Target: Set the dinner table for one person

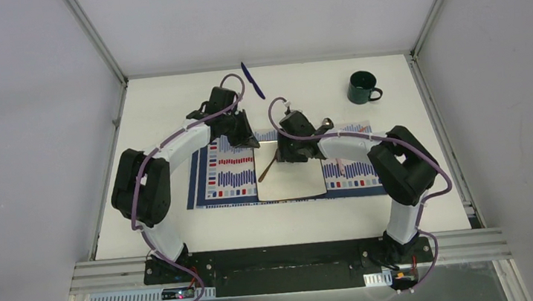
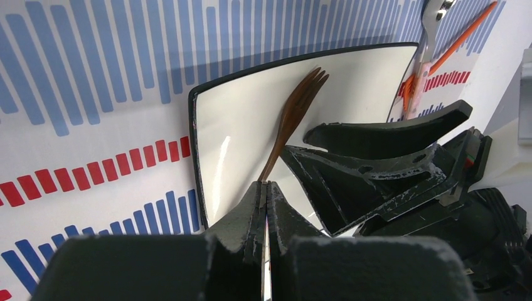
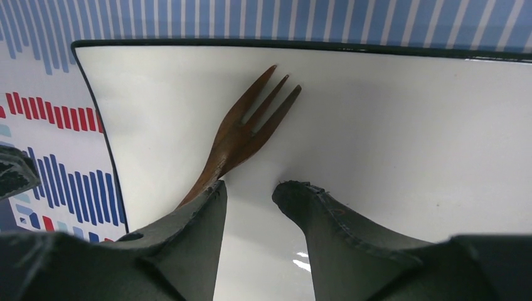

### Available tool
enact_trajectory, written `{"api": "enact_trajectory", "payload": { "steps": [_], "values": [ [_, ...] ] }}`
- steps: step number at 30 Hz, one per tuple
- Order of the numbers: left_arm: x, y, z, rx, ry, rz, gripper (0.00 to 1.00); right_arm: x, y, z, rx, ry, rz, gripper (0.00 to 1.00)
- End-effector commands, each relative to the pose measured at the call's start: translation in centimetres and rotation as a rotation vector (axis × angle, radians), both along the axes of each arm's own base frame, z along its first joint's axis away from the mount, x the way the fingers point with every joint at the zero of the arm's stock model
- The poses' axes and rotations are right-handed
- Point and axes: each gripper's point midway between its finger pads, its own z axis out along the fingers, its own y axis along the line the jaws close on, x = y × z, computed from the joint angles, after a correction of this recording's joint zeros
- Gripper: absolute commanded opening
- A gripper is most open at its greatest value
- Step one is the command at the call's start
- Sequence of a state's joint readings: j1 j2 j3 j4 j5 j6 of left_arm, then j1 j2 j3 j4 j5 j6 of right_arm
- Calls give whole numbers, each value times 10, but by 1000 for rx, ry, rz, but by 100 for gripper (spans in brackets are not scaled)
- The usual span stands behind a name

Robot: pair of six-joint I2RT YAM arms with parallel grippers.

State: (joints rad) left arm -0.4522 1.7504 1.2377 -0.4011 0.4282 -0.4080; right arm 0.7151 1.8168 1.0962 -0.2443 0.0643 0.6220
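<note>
Hovering spread over the plate, the right gripper is sitting beside the fork; the left gripper, pressed together, is pointing at its handle.

Bright, even overhead light; soft shadows on the tabletop. Small glare streaks mark the square white plate; the near base of my right tool blurs.

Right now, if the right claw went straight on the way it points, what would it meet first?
Most likely the white plate, just beside the brown fork. The right claw points down at it. One finger may catch the fork's handle first; depth is unclear.
</note>
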Motion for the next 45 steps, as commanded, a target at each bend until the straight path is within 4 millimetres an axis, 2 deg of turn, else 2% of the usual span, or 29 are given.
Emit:
{"api": "enact_trajectory", "payload": {
  "steps": [1, 13, 29, 39, 45],
  "values": [
    [11, -7, 11, -7, -40, -14, 0, 28, 12, 38, 67, -98, -11, 50],
    [11, -6, 10, -4, -39, -12, 0, 43, 23, 39, 100, -94, -12, 50],
    [10, -6, 13, -6, -42, -8, 0, 8, 29, 32, 119, -36, 18, 51],
    [8, -4, 14, -5, -48, -5, 0, 10, 45, 22, 112, -29, 35, 50],
    [9, -2, 15, 2, -54, -2, 0, 7, 48, 14, 97, -21, 43, 49]
  ]
}}
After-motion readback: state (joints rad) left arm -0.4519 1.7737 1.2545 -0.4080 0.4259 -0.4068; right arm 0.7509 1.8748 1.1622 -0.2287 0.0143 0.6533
